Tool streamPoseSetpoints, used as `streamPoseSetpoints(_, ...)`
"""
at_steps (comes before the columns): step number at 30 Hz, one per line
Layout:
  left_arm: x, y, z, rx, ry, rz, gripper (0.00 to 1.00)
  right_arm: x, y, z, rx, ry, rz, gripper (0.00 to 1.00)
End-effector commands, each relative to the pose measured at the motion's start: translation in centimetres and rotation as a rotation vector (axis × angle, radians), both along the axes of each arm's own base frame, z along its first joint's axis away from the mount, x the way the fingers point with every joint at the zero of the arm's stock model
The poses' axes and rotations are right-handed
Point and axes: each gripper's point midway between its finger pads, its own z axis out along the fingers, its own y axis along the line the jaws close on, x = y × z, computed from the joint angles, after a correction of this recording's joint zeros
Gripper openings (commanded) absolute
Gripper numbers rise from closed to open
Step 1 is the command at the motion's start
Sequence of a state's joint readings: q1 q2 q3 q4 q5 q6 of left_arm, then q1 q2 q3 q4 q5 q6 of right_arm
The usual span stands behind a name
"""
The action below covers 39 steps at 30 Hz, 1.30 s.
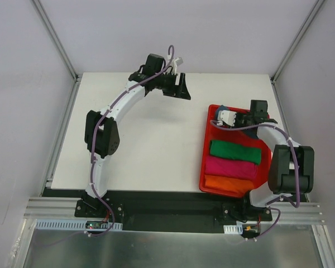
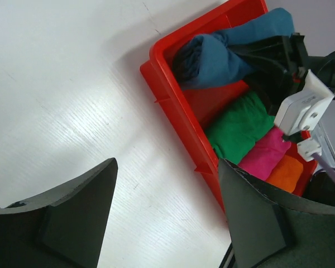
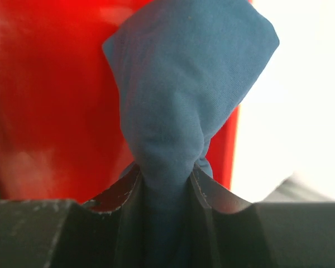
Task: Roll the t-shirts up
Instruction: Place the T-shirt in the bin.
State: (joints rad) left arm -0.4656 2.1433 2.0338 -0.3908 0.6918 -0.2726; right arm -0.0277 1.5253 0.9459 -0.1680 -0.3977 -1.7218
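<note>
Red plastic marks the landmark, a shallow rectangular tray (image 1: 203, 167) lying on the white table (image 1: 151, 145). At the tray's far end is the dark teal-blue cloth t-shirt (image 3: 184, 84), bunched into a loose roll whose upper end pokes past the far rim. The right gripper (image 3: 167, 187) has its two black fingers pressed in on a gathered neck of that teal cloth, pinching it from both sides, with the tray's red wall just behind. Past a bare strip of tray floor, three rolled shirts lie side by side and touching: a green roll (image 1: 234, 151), a magenta roll (image 1: 232, 167) and an orange roll (image 1: 225, 182) at the tray's near end (the right arm is to the right of all three, seen from above). The left gripper (image 2: 164, 167) hangs over bare table beyond the tray's far left corner, well apart from it, its dark fingers spread wide with nothing between them.
</note>
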Motion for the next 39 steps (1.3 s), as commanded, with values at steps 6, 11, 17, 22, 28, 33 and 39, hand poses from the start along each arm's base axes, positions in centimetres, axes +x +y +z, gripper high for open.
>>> streamPoseSetpoints(6, -1.0, 0.5, 1.3, 0.025, -0.06, -0.021, 0.73, -3.0, 3.3, -4.0, -0.044, -0.039, 0.305, 0.01)
streamPoseSetpoints(11, -0.9, 0.4, 1.1, 0.031, -0.059, -0.02, 0.73, -5.0, 3.0, -4.9, -0.042, 0.021, 0.289, 0.01)
streamPoseSetpoints(17, -0.6, 0.3, 1.2, 0.029, -0.065, -0.019, 0.73, -7.9, 1.8, -6.1, -0.056, 0.121, 0.304, 0.01)
streamPoseSetpoints(22, -0.6, 0.3, 1.2, 0.03, -0.066, -0.018, 0.74, -8.1, 0.5, -6.6, -0.065, 0.157, 0.272, 0.01)
streamPoseSetpoints(28, -0.7, 0.3, 1.2, 0.029, -0.067, -0.024, 0.75, -9.8, 0.4, -6.8, -0.066, 0.207, 0.321, 0.21)
streamPoseSetpoints(33, -0.6, 0.6, 2.3, -0.006, -0.058, -0.03, 0.75, -14.1, 0.9, -3.9, -0.055, 0.324, 0.404, 0.72)
streamPoseSetpoints(39, 0.7, 2.3, 4.7, -0.069, -0.07, -0.023, 0.75, -16.6, 0.9, 2.7, -0.068, 0.243, 0.373, 0.96)
